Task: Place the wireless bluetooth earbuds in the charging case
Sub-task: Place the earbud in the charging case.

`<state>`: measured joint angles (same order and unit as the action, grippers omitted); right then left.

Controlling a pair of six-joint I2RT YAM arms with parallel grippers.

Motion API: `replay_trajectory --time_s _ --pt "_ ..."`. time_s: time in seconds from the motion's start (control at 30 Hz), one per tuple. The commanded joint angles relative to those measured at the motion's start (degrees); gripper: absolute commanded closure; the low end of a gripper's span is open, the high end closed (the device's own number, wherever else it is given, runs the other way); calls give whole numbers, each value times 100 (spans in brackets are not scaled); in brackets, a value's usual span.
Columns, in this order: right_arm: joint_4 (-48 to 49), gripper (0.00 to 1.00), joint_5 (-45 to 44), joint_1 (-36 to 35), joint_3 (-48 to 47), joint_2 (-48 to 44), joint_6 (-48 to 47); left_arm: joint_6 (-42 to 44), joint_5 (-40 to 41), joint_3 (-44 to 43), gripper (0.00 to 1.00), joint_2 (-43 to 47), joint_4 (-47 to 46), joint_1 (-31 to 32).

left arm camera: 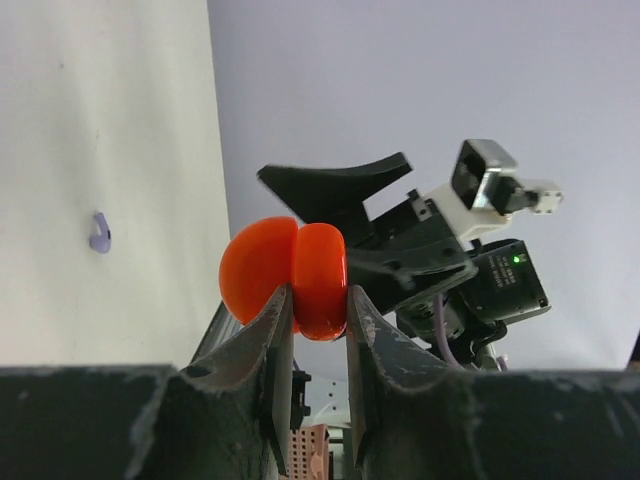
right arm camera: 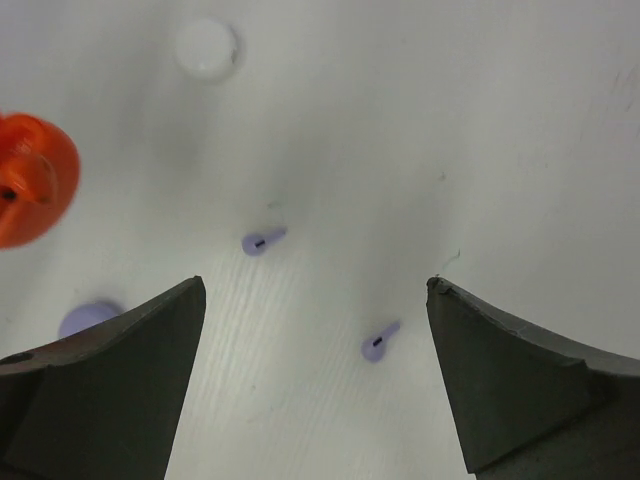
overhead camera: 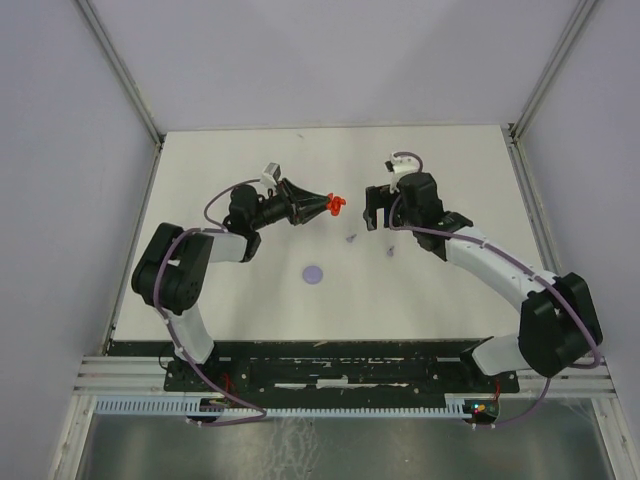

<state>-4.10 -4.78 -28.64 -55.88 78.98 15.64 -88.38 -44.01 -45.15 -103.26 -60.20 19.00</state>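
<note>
The orange charging case point(left arm camera: 290, 272) hangs above the table, its two halves slightly parted, and my left gripper point(left arm camera: 318, 292) is shut on one half. From above, the case point(overhead camera: 337, 207) sits at the tip of the left gripper point(overhead camera: 325, 205). Two pale purple earbuds point(right arm camera: 262, 241) point(right arm camera: 379, 343) lie loose on the white table, under and between the fingers of my right gripper point(right arm camera: 315, 290), which is open and holds nothing. In the top view the earbuds point(overhead camera: 351, 238) point(overhead camera: 389, 252) lie just in front of the right gripper point(overhead camera: 375, 220). One earbud point(left arm camera: 99, 232) shows in the left wrist view.
A pale purple disc point(overhead camera: 315, 273) lies on the table nearer the arm bases, also in the right wrist view as the disc point(right arm camera: 88, 318). A white disc point(right arm camera: 207, 45) lies farther out. White walls enclose the table on three sides.
</note>
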Motion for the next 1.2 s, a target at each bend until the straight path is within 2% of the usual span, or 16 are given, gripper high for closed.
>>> replay_trajectory --time_s 0.0,0.43,1.17 --pt "-925 0 11 -69 -264 288 99 717 226 -277 97 296 542 87" --pt "-689 0 74 -310 -337 741 319 816 428 -403 97 -47 644 549" --pt "-575 0 -346 -268 -939 1385 333 664 393 34 97 -45 319 762"
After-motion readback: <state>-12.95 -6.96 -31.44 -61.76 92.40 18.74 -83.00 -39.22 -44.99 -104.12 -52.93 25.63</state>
